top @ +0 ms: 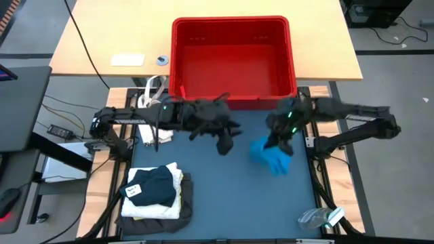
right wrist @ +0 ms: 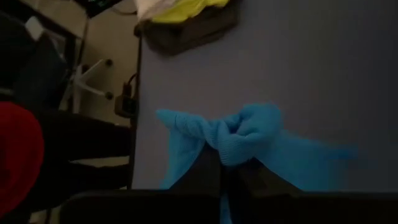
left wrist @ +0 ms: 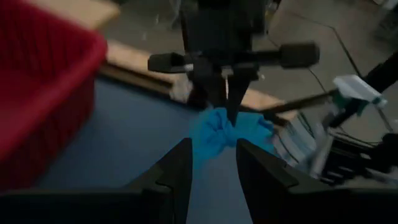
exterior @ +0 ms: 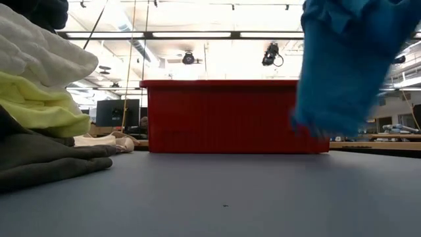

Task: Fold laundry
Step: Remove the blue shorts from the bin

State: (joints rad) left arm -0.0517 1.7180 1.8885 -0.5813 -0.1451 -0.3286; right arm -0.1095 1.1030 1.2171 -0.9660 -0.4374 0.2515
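A small blue piece point(top: 272, 158) hangs bunched below my right gripper point(top: 280, 140), which is shut on it over the right half of the table. In the low view the blue piece point(exterior: 342, 66) is off the tabletop. My left gripper point(top: 227, 142) hovers open near the table's middle, to the left of the blue piece, its fingers point(left wrist: 180, 165) pointing at it without touching. At the near left corner a folded stack rests on the table: a dark navy garment point(top: 156, 186) on top, then a white cloth point(exterior: 39, 52), the yellow T-shirt point(exterior: 39, 105) and a dark grey garment point(exterior: 46, 158). My right gripper point(right wrist: 227, 163) pinches a gathered knot of the blue piece point(right wrist: 239, 140) between its two fingers, coming from above and pointing down. Several bunched layers sit in the hold. The cloth hangs slack below the fingers, lifted clear of the table.
A red plastic basket point(top: 234, 95) stands at the far edge of the blue mat. A small white bag point(top: 153, 90) lies left of it. A spray bottle point(top: 323, 218) lies at the near right corner. Bare mat point(top: 237, 196) shows in the near middle.
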